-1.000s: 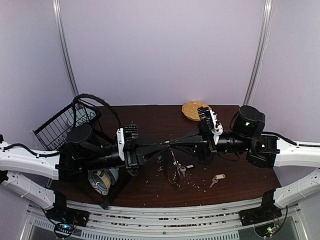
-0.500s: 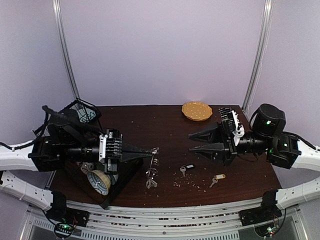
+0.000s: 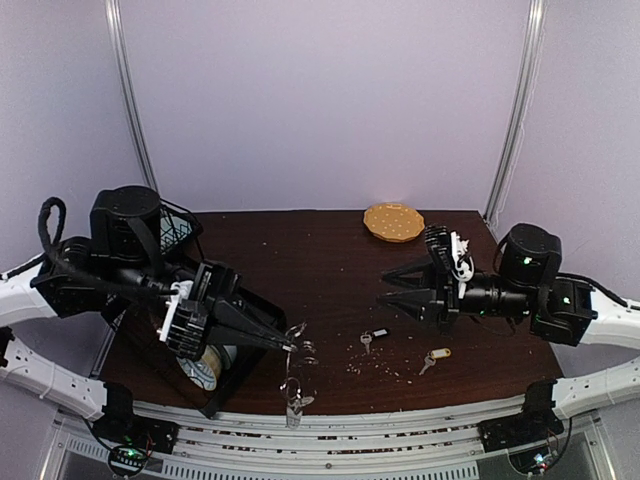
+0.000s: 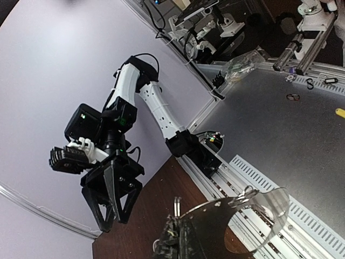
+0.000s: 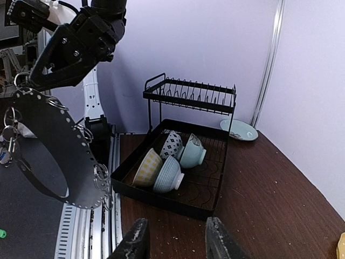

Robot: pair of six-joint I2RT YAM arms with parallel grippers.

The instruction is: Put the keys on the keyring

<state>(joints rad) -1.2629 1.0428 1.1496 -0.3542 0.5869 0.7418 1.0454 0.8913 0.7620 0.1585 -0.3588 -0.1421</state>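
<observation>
My left gripper (image 3: 289, 346) is shut on the keyring (image 3: 297, 372), a pale floppy loop hanging over the table's near edge. In the left wrist view the keyring (image 4: 259, 208) curves away from my left gripper (image 4: 182, 237). The right wrist view shows the keyring (image 5: 56, 154) as a grey holed band with small rings, under the left gripper (image 5: 29, 85). My right gripper (image 3: 385, 287) is open and holds nothing. Two keys lie on the table: one with a black-and-white tag (image 3: 372, 337), one with a yellow tag (image 3: 433, 357).
A black dish rack (image 5: 190, 91) stands over a tray with several bowls (image 5: 170, 154) at the left, a pale plate (image 5: 241, 130) behind it. A yellow-tan dotted disc (image 3: 393, 221) lies at the back of the table. Crumbs dot the wood.
The grippers met at the table's middle around the keyring. The right gripper has opened and drawn back right. The left arm has pulled left and nearer, taking the keyring with it.
</observation>
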